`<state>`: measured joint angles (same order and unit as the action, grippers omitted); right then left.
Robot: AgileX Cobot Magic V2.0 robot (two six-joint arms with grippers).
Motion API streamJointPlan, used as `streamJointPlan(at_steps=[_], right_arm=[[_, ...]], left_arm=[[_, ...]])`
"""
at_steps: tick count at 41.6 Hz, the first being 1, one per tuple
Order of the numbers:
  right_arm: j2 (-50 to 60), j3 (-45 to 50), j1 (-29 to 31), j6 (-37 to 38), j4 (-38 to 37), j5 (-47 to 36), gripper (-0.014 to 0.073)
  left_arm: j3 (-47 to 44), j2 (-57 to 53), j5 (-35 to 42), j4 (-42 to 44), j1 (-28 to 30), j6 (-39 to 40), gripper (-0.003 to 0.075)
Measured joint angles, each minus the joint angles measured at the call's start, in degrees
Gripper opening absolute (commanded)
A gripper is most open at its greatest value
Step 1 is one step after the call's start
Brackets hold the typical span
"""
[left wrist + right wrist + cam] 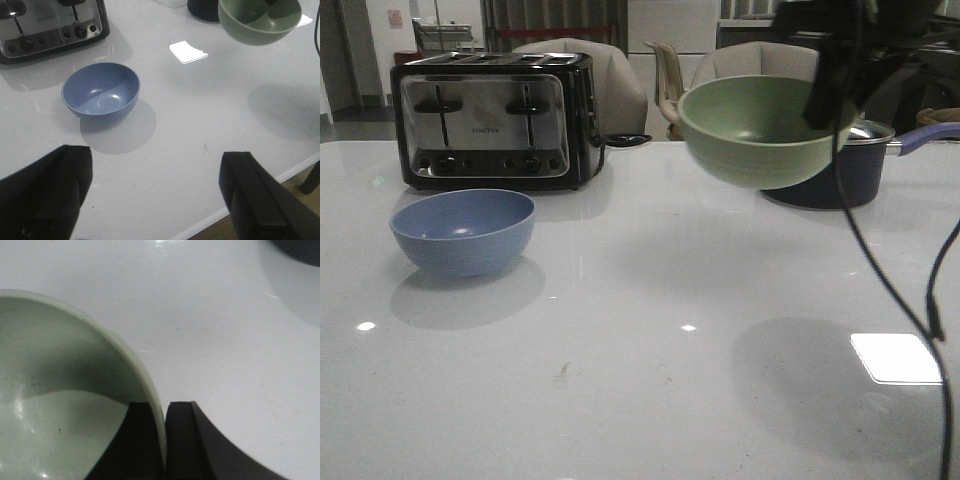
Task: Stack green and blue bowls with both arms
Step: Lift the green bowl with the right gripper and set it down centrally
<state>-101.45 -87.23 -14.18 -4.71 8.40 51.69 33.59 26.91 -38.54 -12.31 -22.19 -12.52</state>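
While the right gripper pinches the tilted green bowl's rim aloft, the left gripper gapes wide.

- The dusty blue round bowl sits on the glossy white desk, over on the left side.
- Right behind it stands the black-and-steel four-slot toaster, near but not touching.
- The pale sage green round bowl hangs in the air on the right, well apart from the blue one, its rim pinched in the right claw.
- Behind that, the dark saucepan with a lid is on the desk.
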Motion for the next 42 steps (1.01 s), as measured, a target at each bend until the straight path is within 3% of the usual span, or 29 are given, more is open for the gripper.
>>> streamJointPlan(at_steps=[11, 24, 38, 42], right_arm=[[-5.23, 0.0, -7.8, 0.0, 3.59, -1.17, 0.0083], [-12.31, 0.0, -8.25, 0.0, 4.89, -1.27, 0.009], [-12.84, 0.0, -8.25, 0.0, 3.88, -1.72, 0.009], [-13.67, 0.0, -8.25, 0.0, 3.88, -1.72, 0.0134]], left_arm=[[0.0, 0.0, 0.0, 0.0, 0.0, 0.0, 0.058], [0.0, 0.0, 0.0, 0.0, 0.0, 0.0, 0.058], [0.0, 0.0, 0.0, 0.0, 0.0, 0.0, 0.058], [0.0, 0.0, 0.0, 0.0, 0.0, 0.0, 0.058]])
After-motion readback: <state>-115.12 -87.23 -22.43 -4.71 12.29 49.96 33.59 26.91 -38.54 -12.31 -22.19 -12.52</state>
